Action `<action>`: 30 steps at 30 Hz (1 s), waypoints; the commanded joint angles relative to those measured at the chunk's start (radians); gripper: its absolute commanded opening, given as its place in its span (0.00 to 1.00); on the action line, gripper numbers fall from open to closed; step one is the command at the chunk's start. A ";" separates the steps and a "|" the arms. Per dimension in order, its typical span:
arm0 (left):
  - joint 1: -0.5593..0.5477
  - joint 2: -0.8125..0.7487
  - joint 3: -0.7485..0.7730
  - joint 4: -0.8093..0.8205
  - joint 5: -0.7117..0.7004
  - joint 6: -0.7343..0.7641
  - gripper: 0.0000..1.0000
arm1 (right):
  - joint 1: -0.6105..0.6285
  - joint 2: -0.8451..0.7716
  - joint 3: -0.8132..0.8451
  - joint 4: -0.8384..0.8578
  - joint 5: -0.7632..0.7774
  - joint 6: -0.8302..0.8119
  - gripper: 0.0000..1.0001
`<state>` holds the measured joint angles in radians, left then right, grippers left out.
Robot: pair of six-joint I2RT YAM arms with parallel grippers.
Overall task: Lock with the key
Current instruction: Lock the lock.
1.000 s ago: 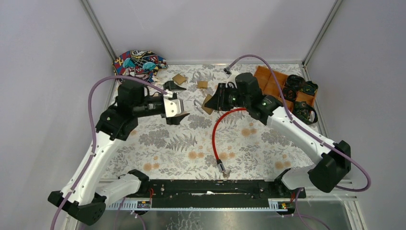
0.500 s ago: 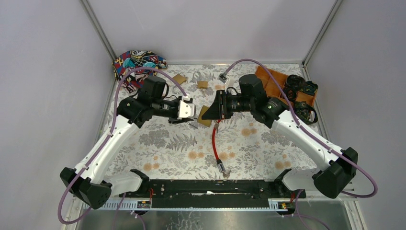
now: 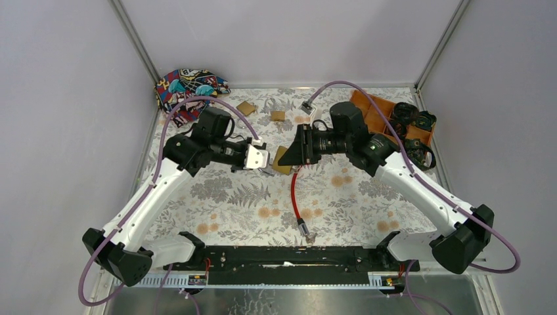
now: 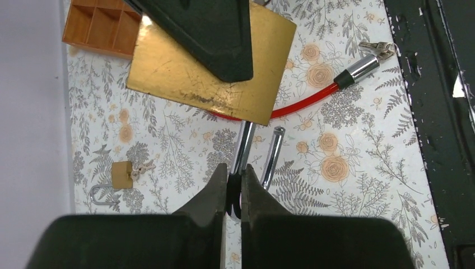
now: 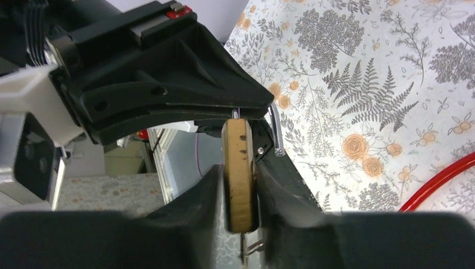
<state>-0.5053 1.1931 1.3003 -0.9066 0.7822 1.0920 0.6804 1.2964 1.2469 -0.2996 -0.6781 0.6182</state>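
Observation:
A brass padlock (image 3: 282,159) hangs in the air over the middle of the table, between both arms. My left gripper (image 4: 234,171) is shut on one leg of its chrome shackle (image 4: 245,143). The other leg (image 4: 273,154) stands free of the body, so the shackle is unlatched. From the opposite side my right gripper (image 5: 240,179) straddles the padlock's body (image 5: 239,145). Its blurred fingers (image 5: 204,196) sit a sliver off each face, so it is open. A key (image 5: 249,249) sticks out of the body's underside, partly hidden by those fingers.
A red cable lock (image 3: 294,190) curls on the table below the padlock, with keys at its metal end (image 4: 381,49). A small padlock (image 4: 120,175) lies near the back. An orange tray (image 3: 378,111) of black parts stands back right, and a patterned cloth (image 3: 187,85) back left.
My left arm came down to the padlock and its jaws closed on the shackle. My right gripper held the padlock in the air, then eased its jaws apart.

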 commanded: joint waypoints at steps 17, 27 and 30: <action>-0.004 -0.022 0.069 -0.017 0.031 -0.197 0.00 | 0.100 -0.247 -0.036 0.043 0.161 -0.626 1.00; -0.004 -0.039 0.074 0.011 0.086 -0.265 0.00 | 0.101 -0.194 -0.222 0.274 0.144 -0.474 0.89; -0.004 -0.048 0.069 0.036 0.096 -0.314 0.00 | 0.102 -0.213 -0.298 0.420 0.119 -0.419 0.72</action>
<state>-0.5098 1.1873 1.3144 -0.9787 0.7898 0.8612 0.7769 1.1210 1.0050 -0.1303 -0.5201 0.1223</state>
